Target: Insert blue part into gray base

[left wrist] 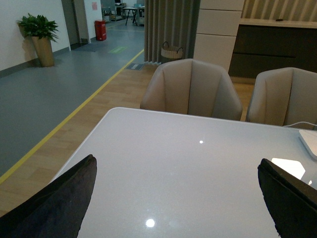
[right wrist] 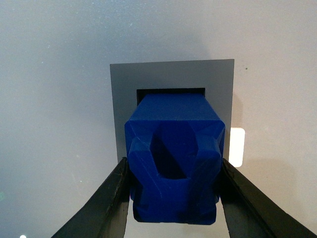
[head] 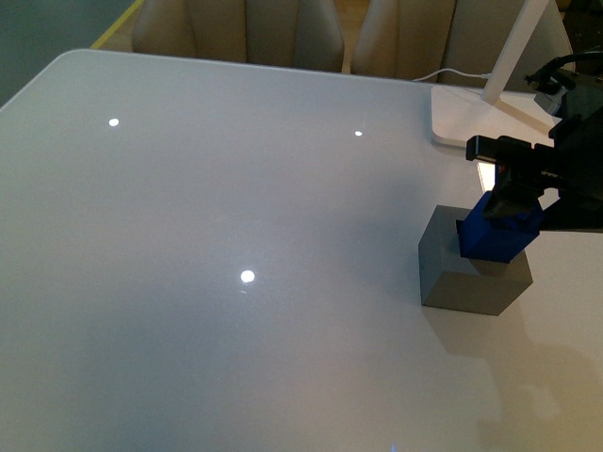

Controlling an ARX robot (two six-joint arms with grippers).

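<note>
The gray base (head: 471, 278) is a dark-gray cube at the right of the white table. My right gripper (head: 516, 193) is shut on the blue part (head: 499, 231) and holds it tilted over the cube's top, its lower end at the square hole. In the right wrist view the blue part (right wrist: 173, 153) sits between the two black fingers (right wrist: 106, 203), with the gray base (right wrist: 171, 79) and a strip of its dark hole behind it. My left gripper (left wrist: 178, 203) is open and empty over bare table; neither object shows in its view.
A white lamp foot (head: 471, 118) with a slanted white stem (head: 513, 47) and a cable stands behind the cube at the back right. Beige chairs (head: 236, 28) line the table's far edge. The table (head: 236, 207) stretches wide to the left.
</note>
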